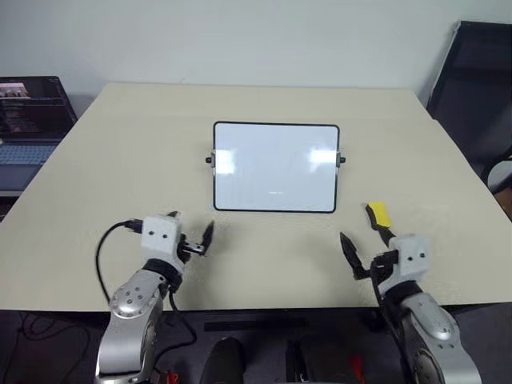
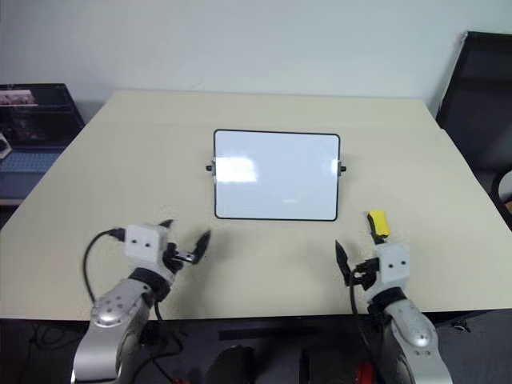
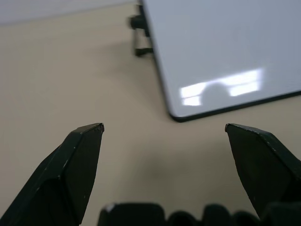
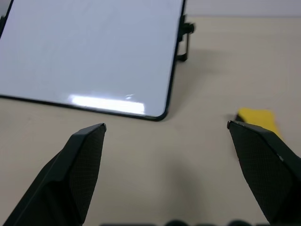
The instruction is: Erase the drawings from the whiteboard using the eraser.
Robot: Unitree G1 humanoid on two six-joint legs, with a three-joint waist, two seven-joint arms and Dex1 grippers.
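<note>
Whiteboard (image 1: pixel 276 168) at table (image 1: pixel 120 160) centre, tilted back on its stand; flat glossy white face, thin black frame, rounded corners, small black knobs on both short sides. No drawings made out on the face from the head views or either wrist view; only bright glare patches and a faint smudge low on the board, too small to read.

Eraser (image 1: pixel 378 214) lying loose on the table just off the board's lower right corner, apart from the frame; small yellow block, matte, dark underside edge. In the right wrist view, beside the right finger, not between the fingers.

Left gripper (image 1: pixel 192 236) spread wide, nothing held, near the table's front edge, left of the board. Right gripper (image 1: pixel 366 240) spread wide, nothing held, just on the near side of the eraser.

Judged step: board reads clean, eraser set down, arms near the table's front edge; task likely at or near its end.

If any mark is left: centre the eraser between the right fingers, close on the long yellow sides, keep the dark face flat to the board, steady the tilting frame with the left
</note>
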